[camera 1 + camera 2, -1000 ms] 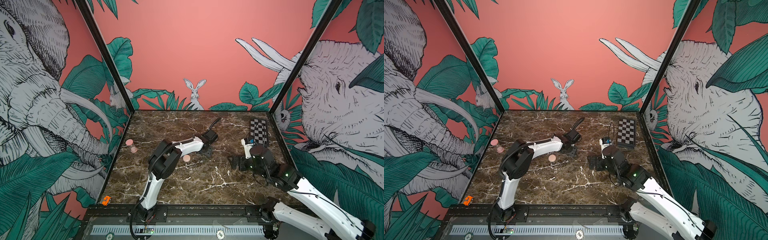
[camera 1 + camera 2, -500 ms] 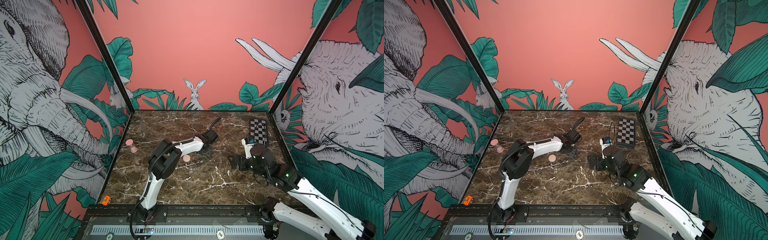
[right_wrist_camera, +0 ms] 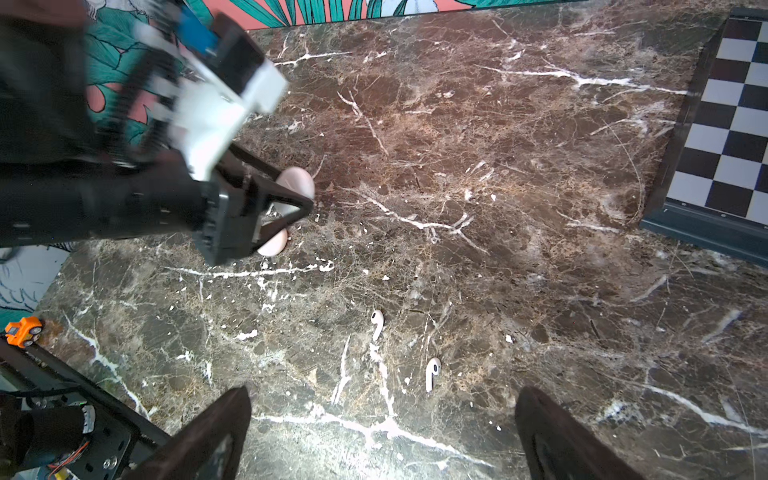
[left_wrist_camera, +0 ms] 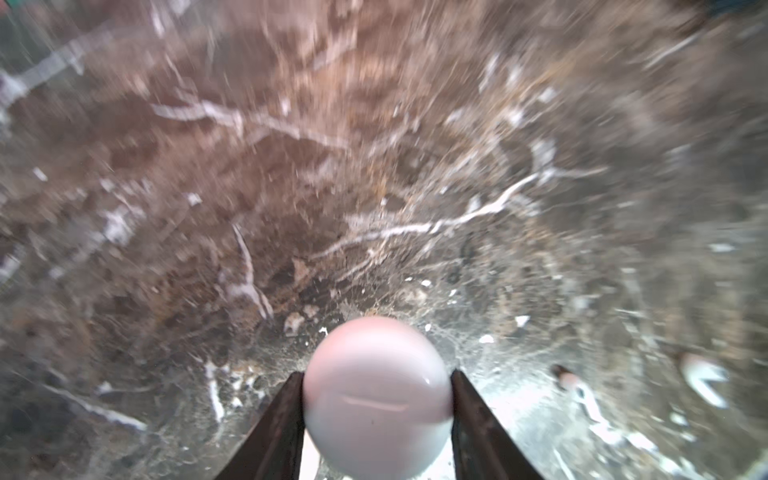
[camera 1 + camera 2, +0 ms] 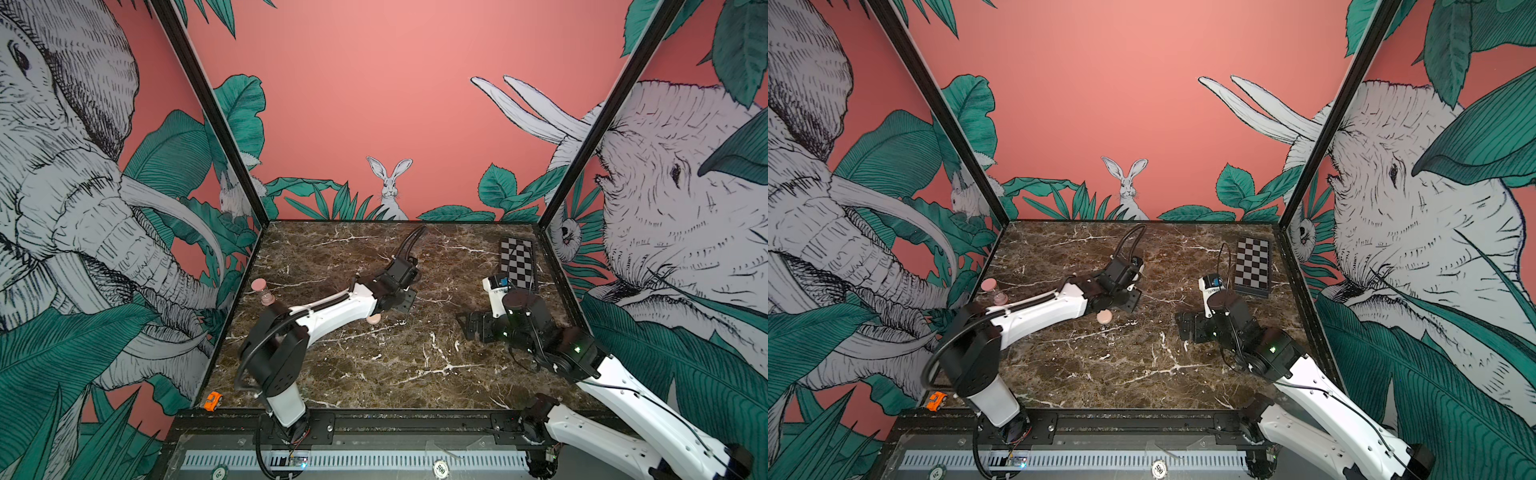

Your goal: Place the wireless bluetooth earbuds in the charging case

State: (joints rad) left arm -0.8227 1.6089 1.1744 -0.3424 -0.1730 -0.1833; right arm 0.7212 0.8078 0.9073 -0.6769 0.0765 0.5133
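My left gripper (image 4: 376, 374) is shut on a round pale pink charging case (image 4: 376, 399), one dark finger on each side; a seam runs across the case. In both top views another round pink thing lies on the marble beside the left wrist. The right wrist view also shows the case (image 3: 296, 183) partly behind the left fingers. Two white earbuds (image 3: 377, 322) (image 3: 432, 372) lie loose on the marble just ahead of my right gripper (image 3: 382, 436), which hangs open and empty above them. In a top view the right gripper (image 5: 473, 326) sits right of centre.
A checkered board (image 5: 517, 264) (image 3: 727, 116) lies at the back right. Another pink round case (image 5: 261, 286) stands against the left wall. An orange toy car (image 5: 212, 401) sits at the front left corner. Printed walls close in three sides.
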